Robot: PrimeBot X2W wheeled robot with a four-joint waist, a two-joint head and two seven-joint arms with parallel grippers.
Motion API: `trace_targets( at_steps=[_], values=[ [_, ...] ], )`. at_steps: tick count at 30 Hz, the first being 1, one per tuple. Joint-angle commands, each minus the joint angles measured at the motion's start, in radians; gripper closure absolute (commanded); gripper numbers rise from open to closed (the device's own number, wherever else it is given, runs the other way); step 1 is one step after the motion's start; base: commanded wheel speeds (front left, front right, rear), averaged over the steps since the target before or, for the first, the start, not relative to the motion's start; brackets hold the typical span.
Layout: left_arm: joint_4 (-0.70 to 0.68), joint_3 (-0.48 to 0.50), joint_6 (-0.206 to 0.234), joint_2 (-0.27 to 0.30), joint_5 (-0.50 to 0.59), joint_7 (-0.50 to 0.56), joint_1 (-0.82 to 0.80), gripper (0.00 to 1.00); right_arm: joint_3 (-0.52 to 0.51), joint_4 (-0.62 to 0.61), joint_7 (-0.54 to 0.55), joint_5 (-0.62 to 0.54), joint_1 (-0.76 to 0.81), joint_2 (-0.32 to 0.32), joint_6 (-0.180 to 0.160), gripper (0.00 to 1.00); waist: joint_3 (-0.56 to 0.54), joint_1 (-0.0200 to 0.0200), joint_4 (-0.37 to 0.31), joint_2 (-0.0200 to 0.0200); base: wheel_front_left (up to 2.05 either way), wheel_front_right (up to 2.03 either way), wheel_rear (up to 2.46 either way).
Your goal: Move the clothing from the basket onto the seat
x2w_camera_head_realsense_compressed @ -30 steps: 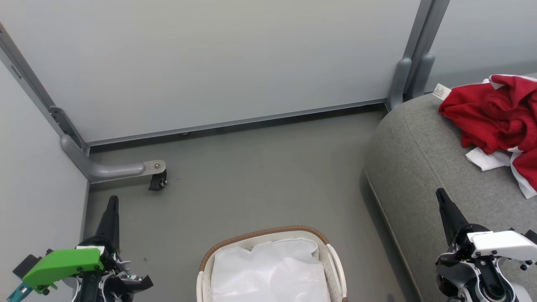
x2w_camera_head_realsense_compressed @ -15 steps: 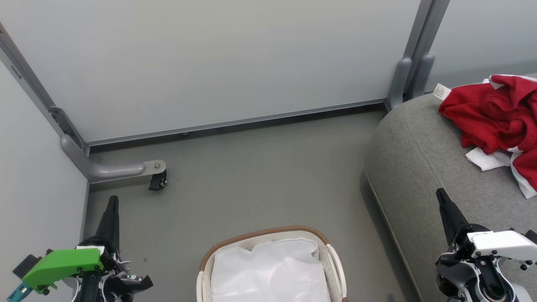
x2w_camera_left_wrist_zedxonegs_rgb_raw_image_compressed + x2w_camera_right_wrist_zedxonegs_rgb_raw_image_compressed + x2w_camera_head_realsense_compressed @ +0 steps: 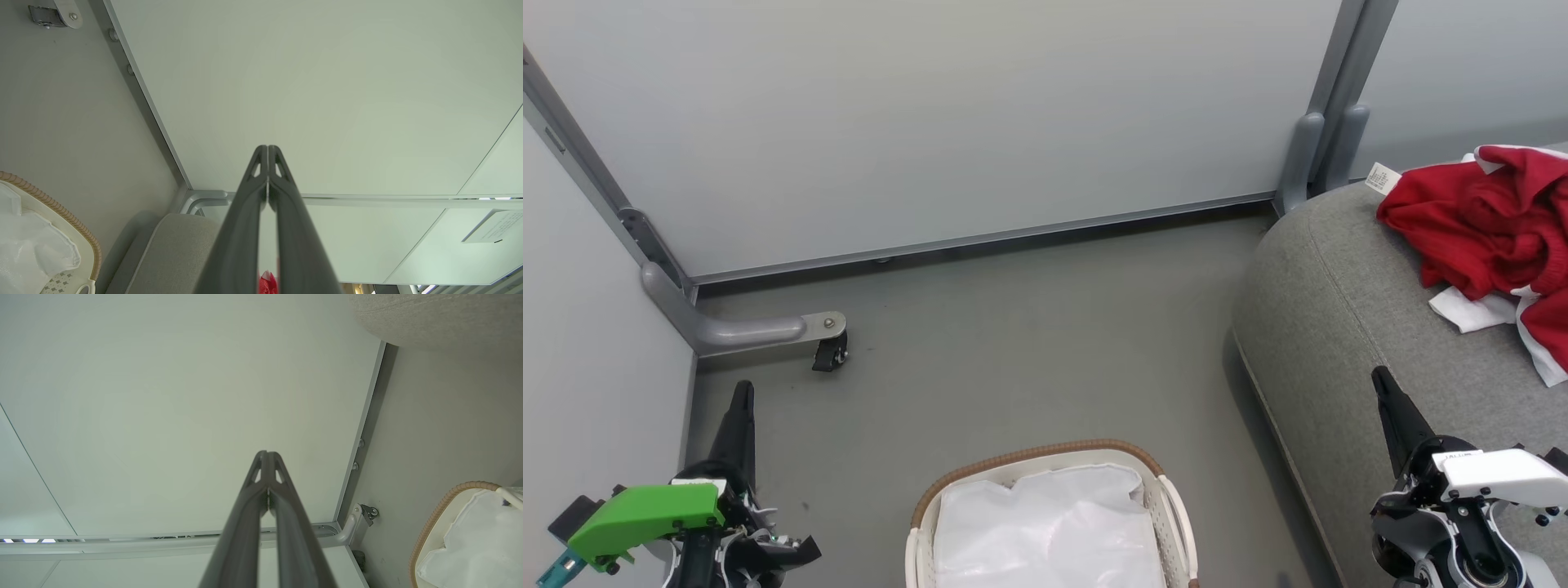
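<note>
Diagonally, clothing (image 3: 1486,220) across seat (image 3: 1339,327), label (image 3: 1382,177) leftward

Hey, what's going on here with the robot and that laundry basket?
Nothing is being handled right now. The red clothing lies bunched on the grey seat, off to the robot's right. The basket stands on the floor in front of the robot, and only its white liner is visible inside. The left gripper and right gripper are both shut and empty, one on either side of the basket. The job looks done.
</note>
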Motion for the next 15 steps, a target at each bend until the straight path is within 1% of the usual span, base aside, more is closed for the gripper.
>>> trace_targets(
  at_steps=[1,15],
  values=[
    [-0.002,0.002,-0.006,0.005,-0.003,0.003,-0.01,1.0,-0.003,-0.003,0.003,0.002,-0.009,-0.005,0.0,1.0,0.0,0.0,0.0,0.0,0.0,0.0,0.0],
    [-0.002,0.002,-0.006,0.005,-0.003,0.003,-0.01,1.0,-0.003,-0.003,0.003,0.002,-0.009,-0.005,0.0,1.0,0.0,0.0,0.0,0.0,0.0,0.0,0.0]
  ],
)
